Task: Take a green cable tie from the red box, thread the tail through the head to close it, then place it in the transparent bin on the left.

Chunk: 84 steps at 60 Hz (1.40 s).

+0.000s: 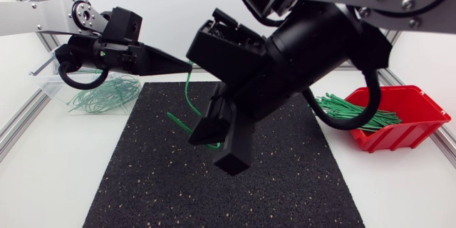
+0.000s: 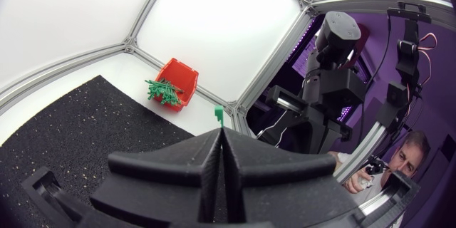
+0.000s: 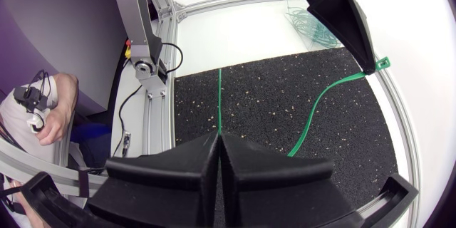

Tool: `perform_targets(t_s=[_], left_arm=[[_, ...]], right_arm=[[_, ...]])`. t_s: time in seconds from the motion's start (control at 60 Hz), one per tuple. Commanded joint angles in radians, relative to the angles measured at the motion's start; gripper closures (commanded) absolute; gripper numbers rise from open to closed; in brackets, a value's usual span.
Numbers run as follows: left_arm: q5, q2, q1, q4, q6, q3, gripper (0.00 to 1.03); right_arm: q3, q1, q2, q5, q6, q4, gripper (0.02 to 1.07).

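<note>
Holding green cable tie (image 3: 314, 114) — left end effector (image 2: 219, 132) clamped at head (image 3: 382, 63), right end effector (image 3: 218, 138) clamped on tail (image 3: 219, 100); threading, binning not done.

A white table (image 1: 43, 185) is carrying a black speckled mat (image 1: 157, 178), which is lying flat across the middle and lower frame. A red box (image 1: 399, 137) is sitting on the bare top at the right. A transparent bin (image 1: 44, 80) is resting at the upper left, just off the mat's corner.
</note>
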Motion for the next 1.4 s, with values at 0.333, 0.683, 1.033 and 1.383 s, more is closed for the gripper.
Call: perform_targets(t_s=[0.333, 0.683, 1.033, 1.383], left_arm=[[0.040, -0.085, 0.019, 0.084, -0.008, -0.159, 1.00], [0.040, -0.062, -0.005, 0.166, -0.008, -0.193, 1.00], [0.031, -0.019, -0.027, 0.250, -0.007, -0.117, 1.00], [-0.013, -0.010, -0.040, 0.396, -0.007, -0.119, 1.00]], right_arm=[[0.038, -0.068, 0.067, -0.140, 0.175, -0.005, 1.01], [-0.025, -0.104, 0.056, -0.294, 0.399, 0.021, 1.02], [-0.049, -0.078, 0.007, -0.241, 0.412, 0.083, 1.02], [-0.075, -0.094, -0.014, -0.224, 0.335, 0.123, 1.02]])
